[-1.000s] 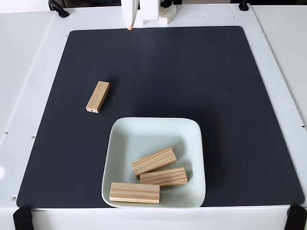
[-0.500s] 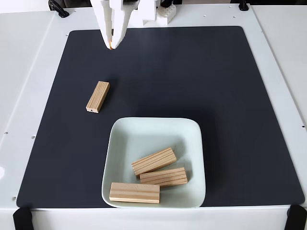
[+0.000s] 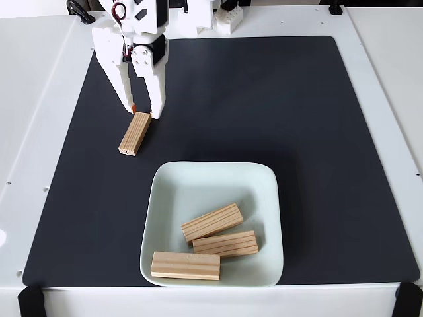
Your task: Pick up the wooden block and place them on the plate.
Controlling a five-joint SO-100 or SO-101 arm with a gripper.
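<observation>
Holding three wooden blocks, the plate (image 3: 213, 177) sits near the front edge of the black mat (image 3: 277, 105) in the fixed view, a pale square dish with rounded corners and a raised rim. Upper block (image 3: 212, 222) in the dish lies tilted, its right end higher in the picture. Middle block (image 3: 225, 243) lies just below it, nearly level; the two appear to touch, or nearly so, along their long sides. Lowest block (image 3: 185, 265) lies level against the front left rim, jutting left past the other two. Striped grain shows on all three. Upper part of the plate floor is bare.

Fourth wooden block (image 3: 135, 133) lies on the mat, well apart from the plate, up and to the left of it, long axis slightly tilted from vertical in the picture. A small dark mark shows at its lower end; too small to read.

White gripper (image 3: 142, 111) comes down from the top left, fingers parted to a moderate gap, nothing between them. Finger on the left in the picture has an orange tip (image 3: 133, 108). Fingertips sit at the block's upper end; contact cannot be told from this angle.

Mat rests on a white table (image 3: 39, 119). No readable writing or brand marks anywhere.
</observation>
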